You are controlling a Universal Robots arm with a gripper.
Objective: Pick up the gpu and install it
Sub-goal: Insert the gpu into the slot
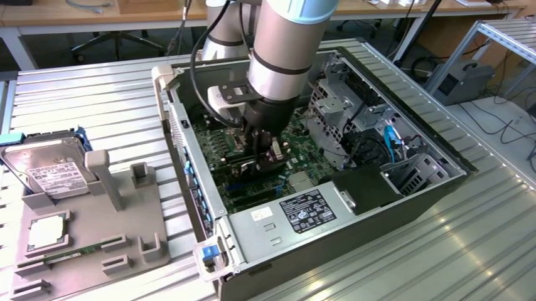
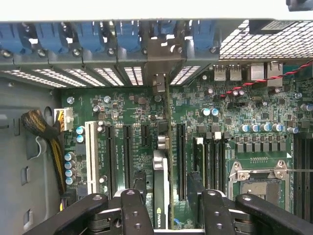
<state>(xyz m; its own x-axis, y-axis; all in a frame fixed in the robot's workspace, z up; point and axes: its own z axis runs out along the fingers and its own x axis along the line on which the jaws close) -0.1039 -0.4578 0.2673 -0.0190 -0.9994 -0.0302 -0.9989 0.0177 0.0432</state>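
Observation:
The gpu (image 2: 162,193) stands on edge in the motherboard (image 2: 132,110), seen edge-on as a slim dark card with a green logo. Its silver end bracket (image 2: 157,63) lies against the rear slot openings of the PC case (image 1: 368,216). My gripper (image 2: 166,186) is low inside the case, right over the card's near end. Its black fingers (image 2: 134,210) stand on either side of the card with small gaps, so the jaws are open around it. In the exterior view the gripper (image 1: 261,164) reaches down onto the board among the slots.
Several empty black expansion slots (image 2: 110,156) flank the card. The CPU socket (image 2: 257,183) and a drive cage (image 1: 335,113) sit nearby. A yellow-black cable bundle (image 2: 44,134) runs along the case wall. Outside the case, a silver hard drive (image 1: 50,169) rests in a grey parts holder (image 1: 92,238).

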